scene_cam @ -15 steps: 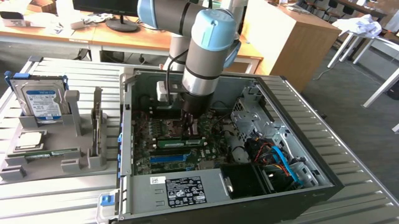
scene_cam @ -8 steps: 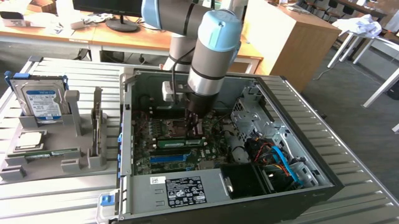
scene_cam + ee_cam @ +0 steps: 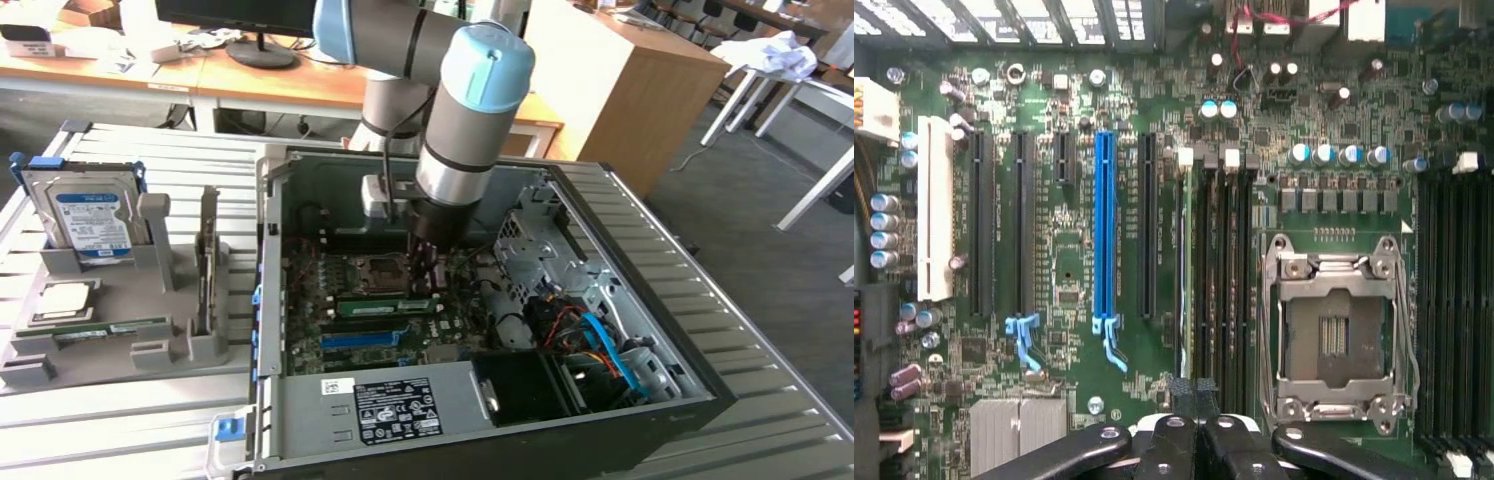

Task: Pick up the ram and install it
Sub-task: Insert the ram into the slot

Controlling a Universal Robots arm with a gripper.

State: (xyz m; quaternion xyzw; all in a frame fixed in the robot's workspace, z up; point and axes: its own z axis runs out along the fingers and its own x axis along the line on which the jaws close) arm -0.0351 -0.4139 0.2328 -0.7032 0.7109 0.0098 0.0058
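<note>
Inside the open computer case (image 3: 274,300): the arm is reaching down over the motherboard, with the gripper (image 3: 427,265) hanging beside the empty CPU socket (image 3: 378,270).
Gripper: its fingers (image 3: 1172,440) are pressing together; whether they are pinching the stick's top edge or only bearing on it, I cannot tell.
Ram: the ram (image 3: 383,305) is lying along the memory slots (image 3: 1219,270), its green face and white sticker turning towards the exterior camera. In the wrist view the ram (image 3: 1182,280) is showing edge-on between the black expansion slots and the memory slots, clear of the long blue slot (image 3: 1104,225).
Step in hand: by my reading the installing is going on. The stick is sitting at the slots rather than in the grey holder (image 3: 160,350), though I cannot tell if it is seating fully.
What the move is calling for: seating is likely asking for pressure straight down, the stick staying square to its slot and the end latches closing.
Surface: the case is lying on its side on a slatted metal bench (image 3: 761,340). The holder is standing at the exterior view's left, carrying a hard drive (image 3: 91,215) upright.
Room: wooden desks (image 3: 267,85) and a wooden cabinet (image 3: 627,90) are standing behind.
</note>
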